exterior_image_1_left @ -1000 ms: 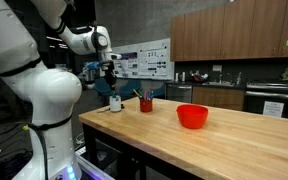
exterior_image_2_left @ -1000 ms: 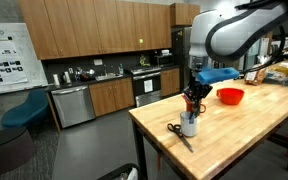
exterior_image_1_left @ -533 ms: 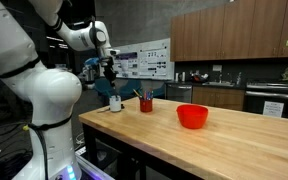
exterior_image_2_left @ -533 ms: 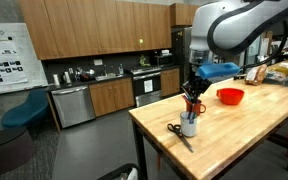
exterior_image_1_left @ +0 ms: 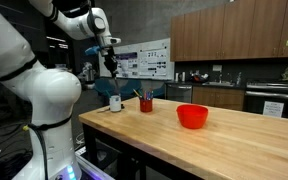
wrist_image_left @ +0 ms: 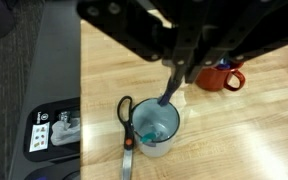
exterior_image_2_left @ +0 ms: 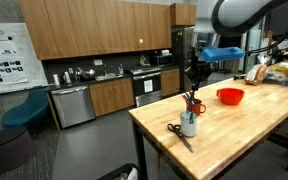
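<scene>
Hovering over the white cup (wrist_image_left: 156, 130), we are clenching the tool (wrist_image_left: 180, 66) on a dark marker (wrist_image_left: 170, 88), scissors (wrist_image_left: 127, 124) lying alongside.

The arm (exterior_image_1_left: 46, 95) was chunky glossy white, all rounded shells with dark seams, a blue bit (exterior_image_2_left: 224, 50) near the wrist, gripper (wrist_image_left: 181, 62) plain black.

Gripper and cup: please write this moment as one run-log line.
gripper: shut on dark pen | pen: hangs above cup | near cup: scissors, red mug
</scene>
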Controlling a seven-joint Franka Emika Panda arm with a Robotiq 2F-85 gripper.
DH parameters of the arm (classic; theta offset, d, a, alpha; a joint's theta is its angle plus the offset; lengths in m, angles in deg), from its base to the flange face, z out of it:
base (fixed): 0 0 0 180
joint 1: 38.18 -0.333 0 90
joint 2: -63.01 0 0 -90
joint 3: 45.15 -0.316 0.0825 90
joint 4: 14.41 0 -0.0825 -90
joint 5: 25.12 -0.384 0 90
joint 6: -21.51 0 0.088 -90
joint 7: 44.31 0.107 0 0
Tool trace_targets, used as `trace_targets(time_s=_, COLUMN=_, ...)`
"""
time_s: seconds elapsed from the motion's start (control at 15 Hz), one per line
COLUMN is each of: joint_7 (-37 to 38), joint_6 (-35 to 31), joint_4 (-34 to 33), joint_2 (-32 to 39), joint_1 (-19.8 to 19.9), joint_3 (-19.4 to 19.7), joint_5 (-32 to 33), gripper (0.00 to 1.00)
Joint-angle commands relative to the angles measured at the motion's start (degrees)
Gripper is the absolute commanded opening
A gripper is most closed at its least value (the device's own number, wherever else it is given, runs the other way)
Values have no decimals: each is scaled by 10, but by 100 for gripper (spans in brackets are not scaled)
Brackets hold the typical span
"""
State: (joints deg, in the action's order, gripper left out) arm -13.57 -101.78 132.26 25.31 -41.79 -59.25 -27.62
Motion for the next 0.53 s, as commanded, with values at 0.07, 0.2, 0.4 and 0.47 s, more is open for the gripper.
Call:
trace_targets(time_s=0.07, joint_7=-34, joint_6=65, joint_4=-41, joint_2=-34, joint_1=23, joint_3=22, joint_5=13, gripper=2)
trace_targets(time_s=0.2, joint_7=-52, joint_6=88, joint_4=-61, joint_2=-37, joint_1=34, joint_3=36, joint_5=17, gripper=2)
trace_targets(time_s=0.4, joint_7=-83, joint_6=122, joint_4=-96, joint_2=-32, joint_1=54, joint_3=61, joint_5=31, gripper=2)
trace_targets(time_s=0.47, joint_7=-94, joint_6=132, joint_4=-108, joint_2=-29, joint_1=62, joint_3=70, joint_5=39, gripper=2)
